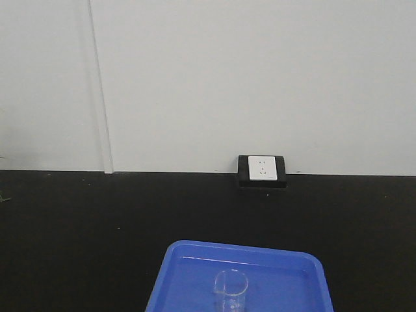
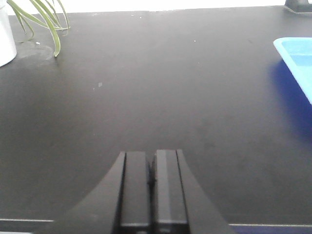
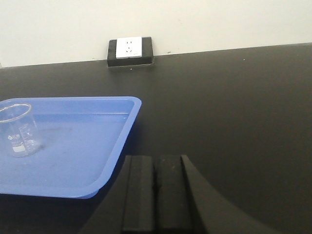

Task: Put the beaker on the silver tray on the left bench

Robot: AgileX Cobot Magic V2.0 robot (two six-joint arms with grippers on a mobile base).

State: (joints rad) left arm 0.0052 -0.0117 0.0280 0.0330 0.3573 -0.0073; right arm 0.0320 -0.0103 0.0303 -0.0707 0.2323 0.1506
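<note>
Clear beaker [image 3: 17, 129] stands upright, seemingly empty, in the blue tray [image 3: 78, 161] on the black table [image 3: 234, 107]; left end effector [image 2: 151, 168] and right end effector [image 3: 155, 180] both clenched, grasping nothing.

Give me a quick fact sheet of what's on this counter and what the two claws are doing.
beaker: clear glass, upright, standing inside the blue tray
blue tray: on the bench top, near the wall
bench top: black, runs along a white wall
wall socket: white, in a black frame, at the back edge
plant: green leaves beside a white pot, far left
left gripper: shut, holding nothing, over bare bench
right gripper: shut, holding nothing, beside the tray
silver tray: not in view
</note>
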